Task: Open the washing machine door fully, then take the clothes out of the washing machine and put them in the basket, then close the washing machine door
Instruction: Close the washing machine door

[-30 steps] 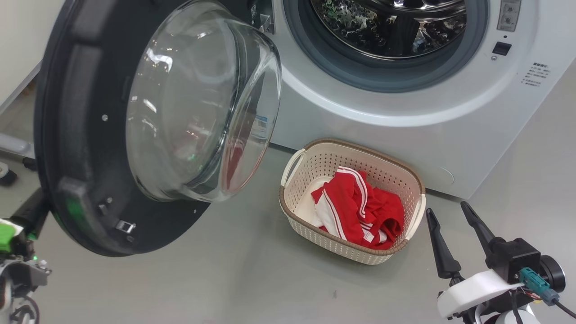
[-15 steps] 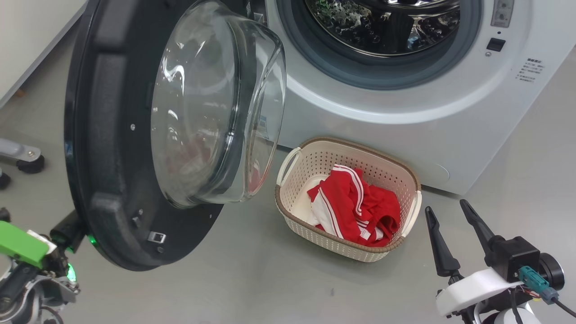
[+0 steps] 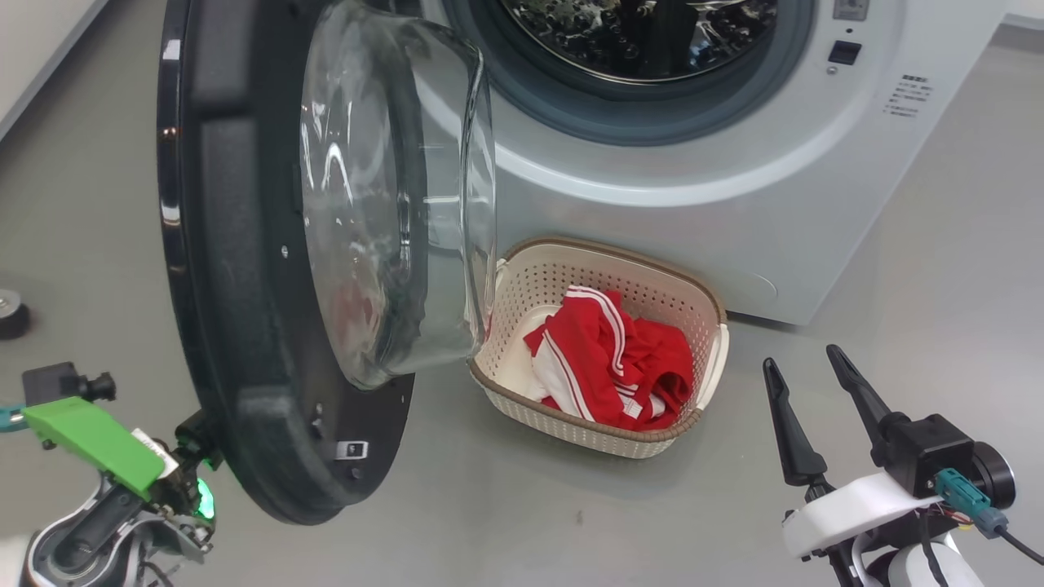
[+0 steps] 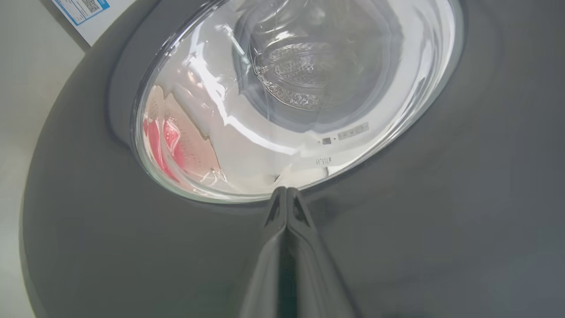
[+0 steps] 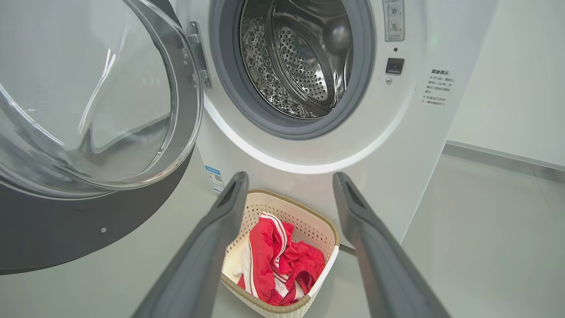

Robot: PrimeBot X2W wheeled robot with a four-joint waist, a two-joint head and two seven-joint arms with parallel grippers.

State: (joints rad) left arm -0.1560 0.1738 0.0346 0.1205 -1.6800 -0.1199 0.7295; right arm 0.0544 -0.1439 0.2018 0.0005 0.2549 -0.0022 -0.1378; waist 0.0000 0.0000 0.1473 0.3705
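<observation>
Clothes (image 3: 608,359), red and soft, lay in the basket (image 3: 538,285) on the floor (image 3: 489,522), just in front of the washing machine (image 3: 669,212). The drum (image 5: 300,57) looked empty. The washing machine door (image 3: 245,342) stood open on the left. It looked big, stiff and heavy, with a slippery glass bowl (image 3: 391,204) that might crack. The left gripper (image 4: 286,191) was closed tight on nothing, and its tips seemed to touch the door's outer face beside the glass. Pushing on the black rim (image 3: 173,244) seemed safest. The right gripper (image 3: 801,359) was wide open and empty, near the basket.
</observation>
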